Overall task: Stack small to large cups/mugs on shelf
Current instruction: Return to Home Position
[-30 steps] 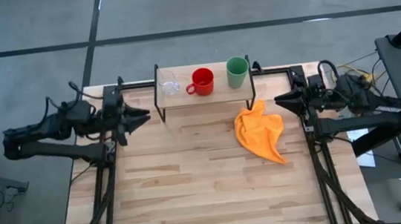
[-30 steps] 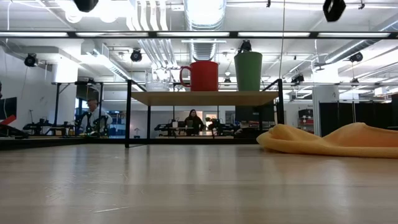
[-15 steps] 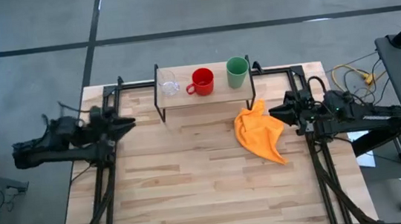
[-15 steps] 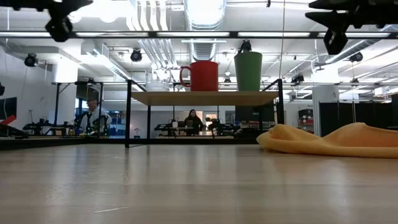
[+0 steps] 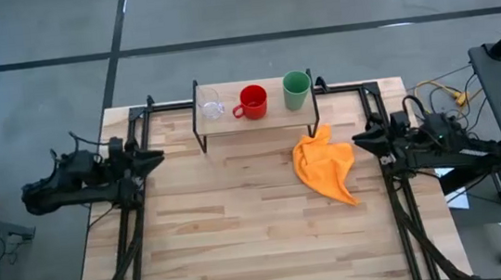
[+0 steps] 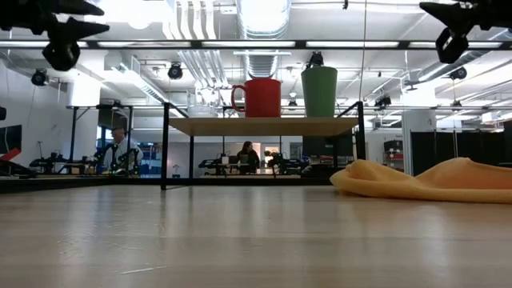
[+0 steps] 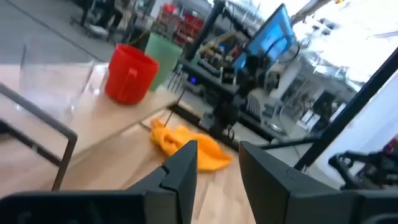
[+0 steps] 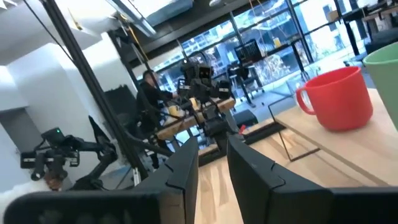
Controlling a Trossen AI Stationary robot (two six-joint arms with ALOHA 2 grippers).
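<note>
Both arms have pulled outward a little since 0.5 s ago, and the 3 vessels stand untouched on the shelf (image 5: 275,111).
On the shelf's wooden top, at the far edge of the table (image 5: 242,234), the clear cup (image 5: 210,105) stands at the left end, the red mug (image 5: 253,101) in the middle with its handle toward the clear cup, and the green cup (image 5: 297,89) at the right end, all 3 upright and apart from one another. An orange cloth (image 5: 326,167) lies crumpled on the table just in front of the shelf's right end. The left gripper (image 5: 154,156) hangs over the table's left edge and the right gripper (image 5: 359,140) over its right edge beside the cloth, each pointing inward, well apart from the shelf. In the wrist views the left fingers (image 7: 180,171) and the right fingers (image 8: 249,171) each stand a little apart with nothing between them.
</note>
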